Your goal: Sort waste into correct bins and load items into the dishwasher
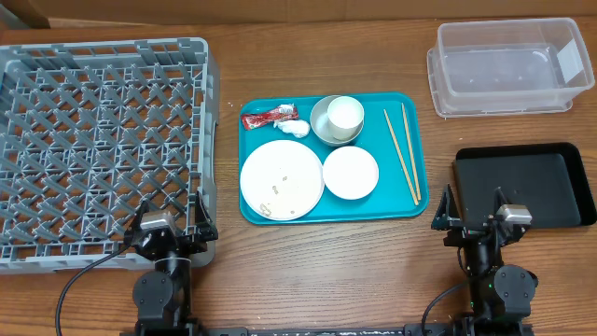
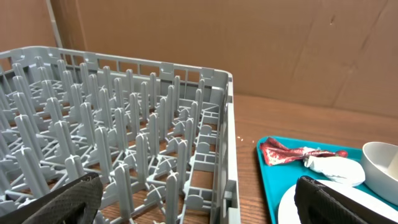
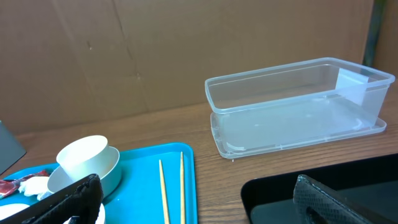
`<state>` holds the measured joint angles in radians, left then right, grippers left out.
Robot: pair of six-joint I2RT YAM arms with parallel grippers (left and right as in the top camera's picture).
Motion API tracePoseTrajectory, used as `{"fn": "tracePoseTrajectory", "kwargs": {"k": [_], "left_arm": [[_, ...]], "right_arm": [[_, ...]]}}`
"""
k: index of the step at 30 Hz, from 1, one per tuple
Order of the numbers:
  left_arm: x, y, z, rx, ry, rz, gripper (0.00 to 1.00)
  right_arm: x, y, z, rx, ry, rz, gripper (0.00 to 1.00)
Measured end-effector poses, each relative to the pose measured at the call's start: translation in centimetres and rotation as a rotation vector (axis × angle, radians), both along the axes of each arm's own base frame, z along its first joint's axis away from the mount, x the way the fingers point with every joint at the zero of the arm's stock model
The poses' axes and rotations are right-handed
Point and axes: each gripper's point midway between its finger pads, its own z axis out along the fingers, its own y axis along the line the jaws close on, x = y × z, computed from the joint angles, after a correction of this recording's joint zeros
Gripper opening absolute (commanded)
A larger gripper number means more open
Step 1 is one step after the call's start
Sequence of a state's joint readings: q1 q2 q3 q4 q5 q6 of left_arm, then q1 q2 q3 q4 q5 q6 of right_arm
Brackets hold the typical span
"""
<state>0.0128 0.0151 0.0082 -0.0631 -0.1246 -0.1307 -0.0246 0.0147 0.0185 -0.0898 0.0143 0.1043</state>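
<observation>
With the left tool (image 1: 171, 219) and right tool (image 1: 473, 207) both wide open and empty, the left should reach ahead and rightward for the red wrapper (image 1: 269, 117), pinching it clear of the tissue (image 1: 297, 128).

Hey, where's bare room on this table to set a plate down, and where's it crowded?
Bare wooden table lies in front of the teal serving tray, between the left gripper and right gripper, and in a strip between that tray and the grey lattice dish rack. The clear plastic tub and black rectangular tray hold nothing. The teal tray is crowded.
</observation>
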Motion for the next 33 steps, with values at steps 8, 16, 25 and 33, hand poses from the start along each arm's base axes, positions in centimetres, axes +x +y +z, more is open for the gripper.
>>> {"fn": "tracePoseTrajectory", "kwargs": {"k": [8, 16, 25, 33], "left_arm": [[-0.1, -5.8, 0.8, -0.409, -0.019, -0.314, 1.0], [-2.7, -11.9, 2.1, -1.037, 0.16, -0.632, 1.0], [-5.9, -11.7, 14.4, -1.034, -0.224, -0.868, 1.0], [-4.9, -10.8, 19.9, -0.804, 0.009, -0.618, 1.0]], "right_arm": [[0.0, 0.0, 0.0, 0.0, 0.0, 0.0, 1.0], [0.0, 0.0, 0.0, 0.0, 0.0, 0.0, 1.0], [0.0, 0.0, 0.0, 0.0, 0.001, 0.0, 1.0], [0.0, 0.0, 0.0, 0.0, 0.0, 0.0, 1.0]]}}
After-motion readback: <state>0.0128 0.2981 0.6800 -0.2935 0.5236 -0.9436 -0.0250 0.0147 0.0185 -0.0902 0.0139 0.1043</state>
